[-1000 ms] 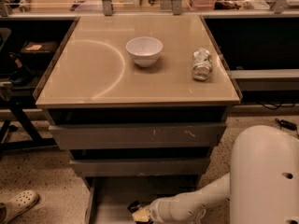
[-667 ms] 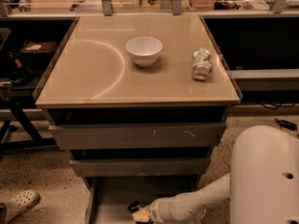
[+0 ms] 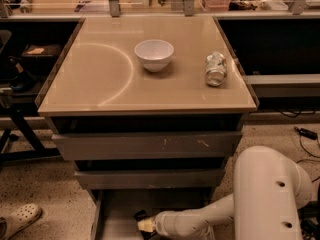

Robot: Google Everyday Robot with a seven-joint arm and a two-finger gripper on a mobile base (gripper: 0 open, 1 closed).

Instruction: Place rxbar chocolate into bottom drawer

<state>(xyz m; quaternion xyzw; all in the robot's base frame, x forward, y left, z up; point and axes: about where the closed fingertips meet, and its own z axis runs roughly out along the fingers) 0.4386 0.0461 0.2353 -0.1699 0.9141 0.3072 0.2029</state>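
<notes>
- Gripper (image 3: 143,225) sits inside bottom drawer (image 3: 117,209); you cannot tell if it clamps the dark rxbar chocolate (image 3: 140,215).
- Withdrawing early could drag the bar out over the rim.

- Bottom drawer (image 3: 112,209): front end cut off by the lower edge; back hidden under the drawer above.
- Gripper (image 3: 144,226): low inside the bottom drawer, outline blurred.
- Rxbar chocolate (image 3: 141,216): a small dark shape just beside the gripper in the bottom drawer; lettering unreadable.
- Robot arm (image 3: 265,199): right of the bottom drawer, base cut off below.
- Pale shoe (image 3: 20,219): left of the bottom drawer, wearer out of view.
</notes>
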